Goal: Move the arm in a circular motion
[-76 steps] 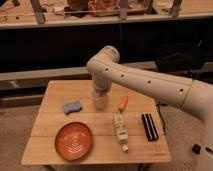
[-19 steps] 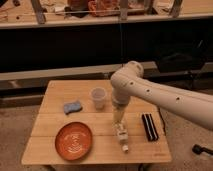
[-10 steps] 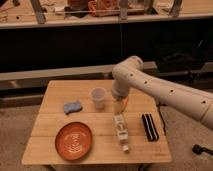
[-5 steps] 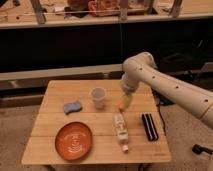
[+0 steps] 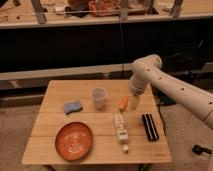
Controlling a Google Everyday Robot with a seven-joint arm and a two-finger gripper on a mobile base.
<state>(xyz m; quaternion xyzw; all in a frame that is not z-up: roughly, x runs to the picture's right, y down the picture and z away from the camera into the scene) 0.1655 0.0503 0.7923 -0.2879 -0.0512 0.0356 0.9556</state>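
**Item 1, the arm** (image 5: pixel 172 89): cream-white, thick tubular segments, dark dots. It enters from the right, with its rounded elbow raised behind the right rear corner of the table (image 5: pixel 55 125). It has swept from above the cup, forward over the table's middle, then right and back to this spot. That path reads as an arc, so the circular motion appears well under way; closing the loop would probably mean carrying on toward the rear and left.

**Item 2, the gripper** (image 5: pixel 134 104): slim yellowish tip, pointing down over the right rear of the tabletop, just right of the orange object. Whether it is open or closed cannot be told. Nothing is seen in it.

**Item 3, orange object** (image 5: pixel 123 103): small, lying just beside the gripper; contact cannot be judged.

**Item 4, cup** (image 5: pixel 98 97): pale, upright, left of the orange object; unmoved.

**Item 5, white bottle** (image 5: pixel 120 133): lying down, front centre.

**Item 6, black object** (image 5: pixel 149 127): oblong, right of the bottle.

**Item 7, blue sponge** (image 5: pixel 73 106): left of the cup.

**Item 8, orange plate** (image 5: pixel 74 141): front left.
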